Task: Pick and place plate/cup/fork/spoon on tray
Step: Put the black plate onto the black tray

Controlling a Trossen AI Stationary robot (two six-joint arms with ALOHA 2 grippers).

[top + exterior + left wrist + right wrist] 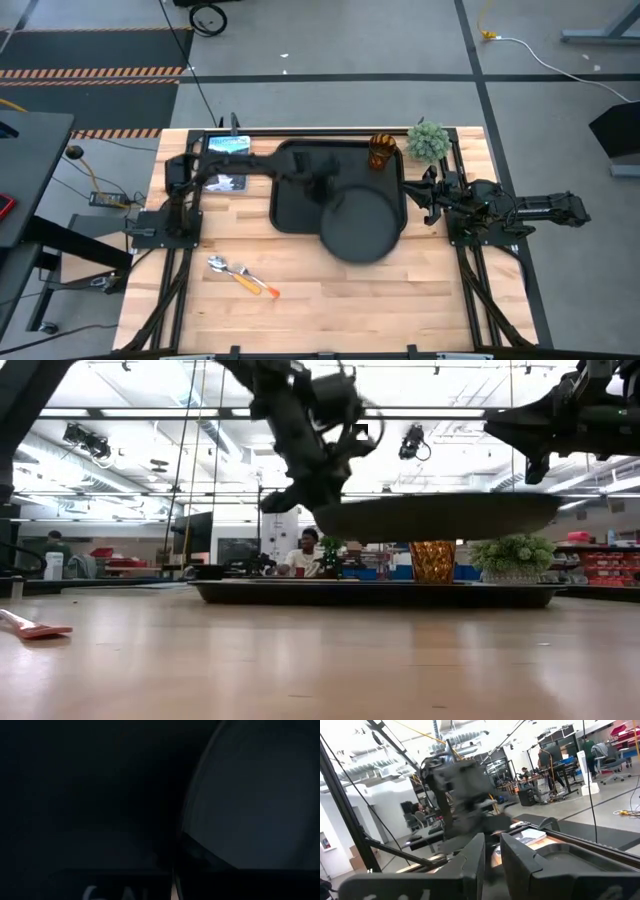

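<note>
**Plate held in air over tray's near edge, L arm**

- L gripper (322, 192) reaches out over tray (290, 210); fingers clamped on far-left rim of plate (362, 225). Low view: plate (440, 517) clear of the tray (380, 593), roughly level, gripper (305, 495) on its left edge.
- From above, plate overlaps tray's near-right part, near rim sticking out past tray edge over the wood table (330, 300).
- L wrist view: mostly dark; curved plate surface (255, 795) fills one side.
- Cup (382, 152) upright in tray's far-right corner; also seen low (433, 561). Green plant ball (427, 142) just beside tray, off it.
- Spoon (222, 265) and fork (255, 281) on table near-left, well apart from tray, lying close together; handle end visible low (35, 628).
- R gripper (428, 200) parked at tray's right side, empty; R wrist view shows fingers (517, 857) w/ narrow gap between.
- Person seated in room behind (305, 555).
</note>
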